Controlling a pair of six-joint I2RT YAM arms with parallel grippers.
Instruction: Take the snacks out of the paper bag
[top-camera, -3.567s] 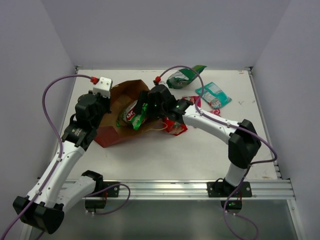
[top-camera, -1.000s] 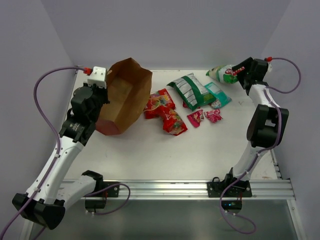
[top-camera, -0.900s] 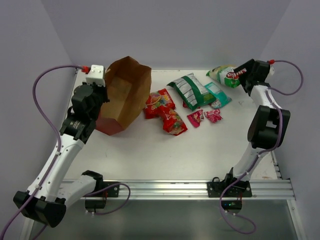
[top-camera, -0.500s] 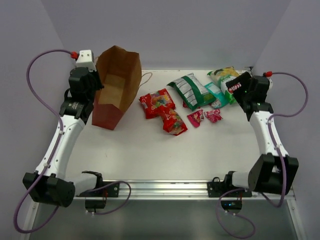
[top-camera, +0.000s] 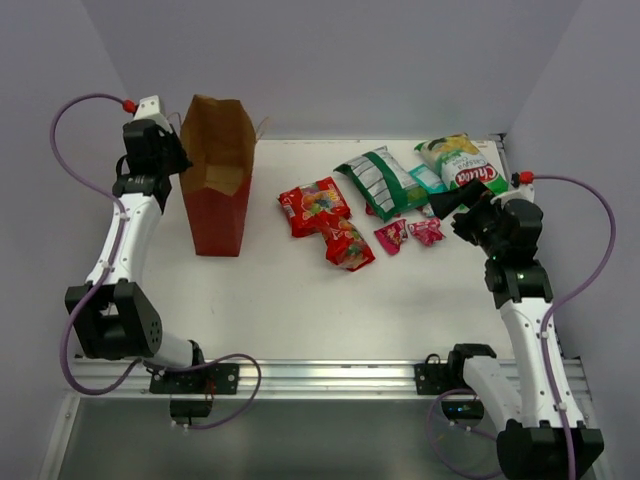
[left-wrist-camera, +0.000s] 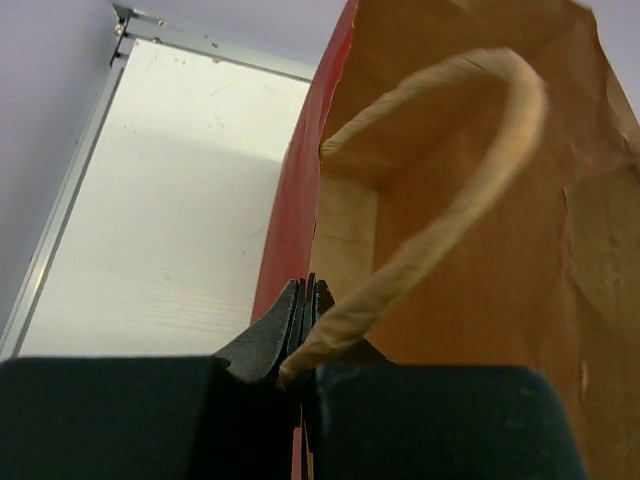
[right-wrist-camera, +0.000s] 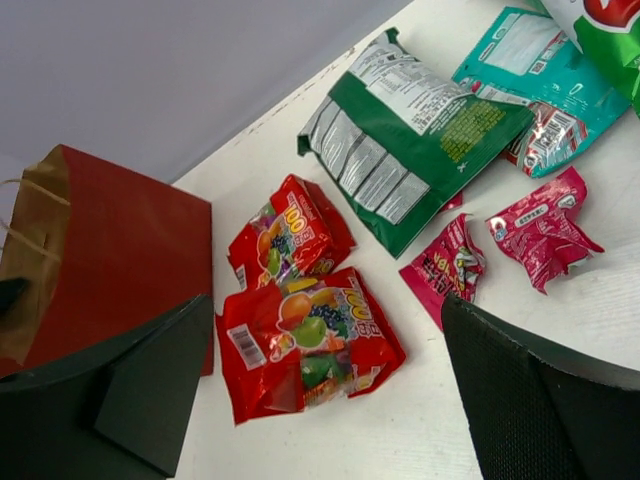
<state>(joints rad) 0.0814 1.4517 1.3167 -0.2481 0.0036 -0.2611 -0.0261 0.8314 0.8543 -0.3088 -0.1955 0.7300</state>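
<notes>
Snacks lie spread on the table (top-camera: 300, 310) in the overhead view, from the middle to the upper right. A red packet (top-camera: 313, 204) has a second red packet (top-camera: 348, 246) touching it below. Further right are a green-and-white packet (top-camera: 378, 180), a teal packet (top-camera: 430, 180) against it and two pink packets (top-camera: 392, 236) side by side. A chip bag (top-camera: 462, 162) lies nearest the right edge. The paper bag (top-camera: 215, 190) stands upright at the upper left, well apart from them, with its mouth open upward. Its brown inner walls show, and so does its floor. The left claw (top-camera: 178, 160) sits at the bag's left rim. The right claw (top-camera: 452, 202) hangs just below the chip bag, near the pink packets; how far it gapes cannot be told from this view.

The left wrist view settles the left claw's grip. Its fingers (left-wrist-camera: 265, 345) are pressed together on the bag's rim, right where the string handle (left-wrist-camera: 440, 190) is fixed. The handle loops up across the brown inside wall.

The right wrist view shows that claw's fingers (right-wrist-camera: 150, 390) spread wide at the lower corners of the frame, holding nothing. Beyond them, the two red packets overlap at centre and the green-and-white packet lies above them. The pink packets are at the right and the teal packet at the upper right, with a corner of the chip bag above it. The bag's red side stands at the left edge.
</notes>
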